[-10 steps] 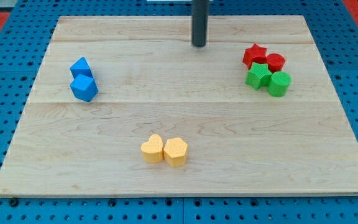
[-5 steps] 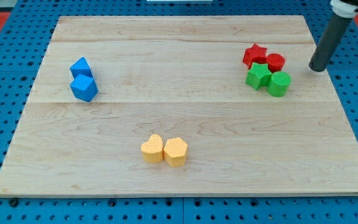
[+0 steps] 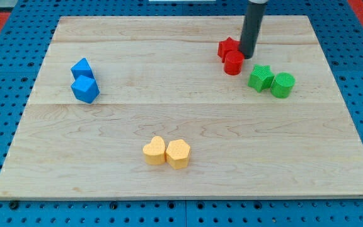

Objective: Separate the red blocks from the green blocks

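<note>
A red star block point(image 3: 227, 47) and a red round block point(image 3: 234, 62) sit together at the board's upper right. My tip point(image 3: 247, 55) stands right against them on their right side. A green star block point(image 3: 260, 77) and a green round block point(image 3: 282, 84) sit side by side a short way to the right and below, apart from the red pair.
Two blue blocks point(image 3: 84, 80) sit together at the left. Two yellow blocks point(image 3: 166, 151), one heart-shaped, sit together at the bottom middle. The wooden board point(image 3: 188, 183) lies on a blue pegboard.
My tip swung from the top middle round to the right of the cluster, then came left. The two red blocks have slid left, away from the green ones.
</note>
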`<control>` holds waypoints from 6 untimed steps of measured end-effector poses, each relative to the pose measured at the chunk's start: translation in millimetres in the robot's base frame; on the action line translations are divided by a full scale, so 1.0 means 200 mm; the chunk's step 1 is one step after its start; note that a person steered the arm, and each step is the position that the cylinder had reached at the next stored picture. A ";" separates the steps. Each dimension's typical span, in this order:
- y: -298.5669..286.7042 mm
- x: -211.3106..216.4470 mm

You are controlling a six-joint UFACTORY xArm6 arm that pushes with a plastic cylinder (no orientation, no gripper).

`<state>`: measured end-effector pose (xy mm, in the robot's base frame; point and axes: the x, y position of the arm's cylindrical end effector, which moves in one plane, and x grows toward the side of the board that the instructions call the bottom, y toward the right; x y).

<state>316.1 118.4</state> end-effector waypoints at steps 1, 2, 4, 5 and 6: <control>0.11 -0.11; 0.11 -0.24; -0.24 -0.32; -0.10 -0.21; -0.05 -0.09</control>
<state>297.6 107.7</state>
